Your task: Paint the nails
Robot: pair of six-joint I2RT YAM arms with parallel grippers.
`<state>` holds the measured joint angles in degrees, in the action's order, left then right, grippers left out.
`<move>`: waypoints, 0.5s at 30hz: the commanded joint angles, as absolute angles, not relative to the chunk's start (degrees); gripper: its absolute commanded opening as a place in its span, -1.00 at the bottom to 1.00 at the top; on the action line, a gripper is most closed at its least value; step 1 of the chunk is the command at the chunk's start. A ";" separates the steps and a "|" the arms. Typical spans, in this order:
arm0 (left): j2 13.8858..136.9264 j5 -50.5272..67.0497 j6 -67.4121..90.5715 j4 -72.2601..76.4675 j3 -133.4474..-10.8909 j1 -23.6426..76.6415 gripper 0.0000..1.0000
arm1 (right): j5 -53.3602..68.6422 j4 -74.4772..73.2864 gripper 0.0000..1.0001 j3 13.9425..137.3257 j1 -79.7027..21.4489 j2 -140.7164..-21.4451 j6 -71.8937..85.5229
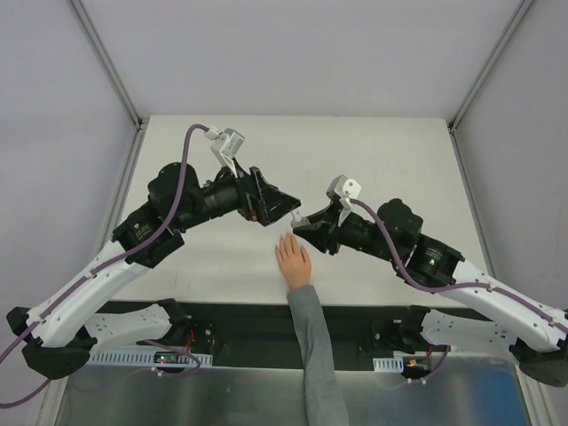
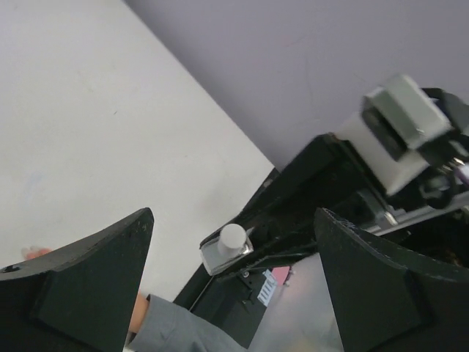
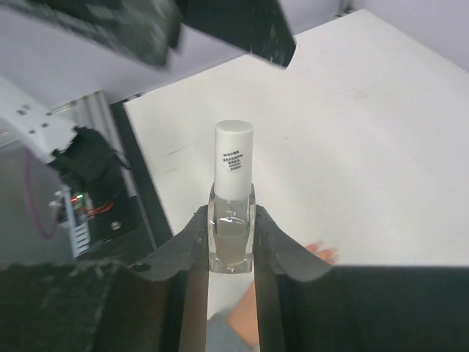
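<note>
Our right gripper (image 3: pixel 231 220) is closed narrowly on the glass body of a small clear nail polish bottle (image 3: pixel 231 238), held on its side with its white cap (image 3: pixel 234 161) free beyond the gripper's fingers. Our left gripper (image 2: pixel 233 217) is spread wide and holds nothing; in its wrist view the cap sits between its two fingers, but we cannot tell whether they reach it yet.

Both grippers hover just beyond the fingertips of the pale peach-pink hand (image 1: pixel 293 262), which lies palm-down on the white table (image 1: pixel 222 142), its grey sleeve (image 1: pixel 312 355) running back toward the arm bases. The nails (image 1: pixel 286 238) are at the far ends of those fingers, pressed together and too small to pick out from the skin.

We judge the bottle light, stiff and smooth-sided, so likely to slip or twist when the cap is turned. The right grip low on the glass looks sound, and the left should take the cap by its round sides, near the middle. The nails are nothing to grasp: they need only a light brush touch, and the fingers look soft enough to shift under pressure. Whether the hand is real or a model, we cannot say.
</note>
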<state>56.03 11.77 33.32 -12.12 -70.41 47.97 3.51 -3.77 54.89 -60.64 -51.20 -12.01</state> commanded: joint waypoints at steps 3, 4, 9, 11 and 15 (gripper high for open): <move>53.79 27.57 32.69 -0.71 -68.03 45.97 0.61 | 28.45 -0.35 -0.99 54.41 -53.45 -48.16 -3.17; 54.22 29.16 33.13 -0.18 -67.85 45.79 0.60 | 29.00 1.21 -0.99 54.06 -53.18 -47.73 -2.64; 55.63 33.75 34.19 3.95 -66.54 45.70 0.57 | 31.28 4.04 -0.99 53.09 -51.33 -46.76 -0.27; 56.68 36.20 34.89 5.35 -66.36 45.70 0.51 | 31.46 4.48 -0.99 52.91 -51.07 -46.76 -0.18; 57.92 38.23 35.68 7.03 -66.45 45.70 0.24 | 29.80 4.75 -0.99 52.74 -50.71 -46.06 -0.26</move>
<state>57.43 33.08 34.24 1.17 -66.26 46.37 28.23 -0.25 52.66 -51.24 -47.75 -1.69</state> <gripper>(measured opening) 0.651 0.267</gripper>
